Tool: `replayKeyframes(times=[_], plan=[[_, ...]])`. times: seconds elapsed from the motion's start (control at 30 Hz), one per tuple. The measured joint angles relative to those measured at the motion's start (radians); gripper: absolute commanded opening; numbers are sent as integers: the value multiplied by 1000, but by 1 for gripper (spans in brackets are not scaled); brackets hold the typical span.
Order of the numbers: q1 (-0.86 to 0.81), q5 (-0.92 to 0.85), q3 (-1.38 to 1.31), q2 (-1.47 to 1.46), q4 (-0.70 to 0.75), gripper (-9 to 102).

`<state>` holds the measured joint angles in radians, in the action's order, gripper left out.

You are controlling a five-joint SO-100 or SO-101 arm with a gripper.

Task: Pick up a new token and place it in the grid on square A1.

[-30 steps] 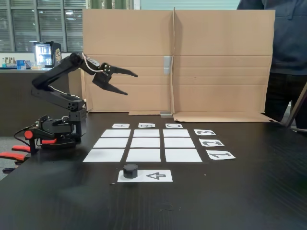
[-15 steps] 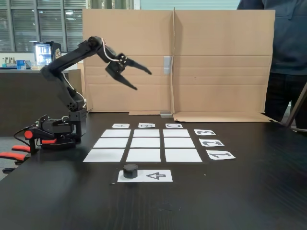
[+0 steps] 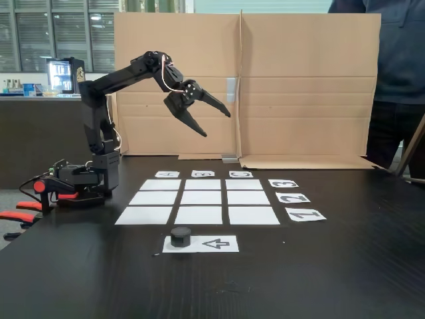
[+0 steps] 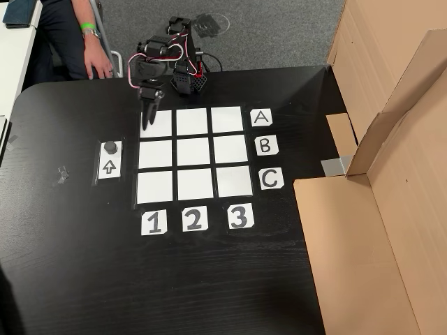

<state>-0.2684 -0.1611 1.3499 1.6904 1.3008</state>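
On the near end of the white arrow-printed strip, just in front of the grid, the token is seen standing upright and untouched, a small black flat-topped puck; in the other view the token lies at the strip's upper end, apart from the paper squares. It is judged to be light and rigid, probably plastic, with a smooth round wall that could slip or roll out of a shallow pinch, so it would best be taken across its diameter, low on the side wall, with the fingers brought down on either side from above. Little force should be needed, and nothing about it looks fragile. The paper beneath it is thin and loose-looking, and could be dragged if the fingertips scrape it. Square A1 is taken to be the corner cell at the far end of the row from the A card and in line with the 1 card; it lies bare, close to the token. The gripper is held high above the table in front of the cardboard screen, its fingers spread wide apart and holding nothing. In the other view the gripper is seen over square A1's edge. A person's hand rests beyond the table's far corner.
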Motion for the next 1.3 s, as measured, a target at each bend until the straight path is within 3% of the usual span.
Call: replayKeyframes(times=[0.7,1.3], plan=[[-264,55,-160,-299,-51,31],[-364,-120,-130,-485,-25,31]])
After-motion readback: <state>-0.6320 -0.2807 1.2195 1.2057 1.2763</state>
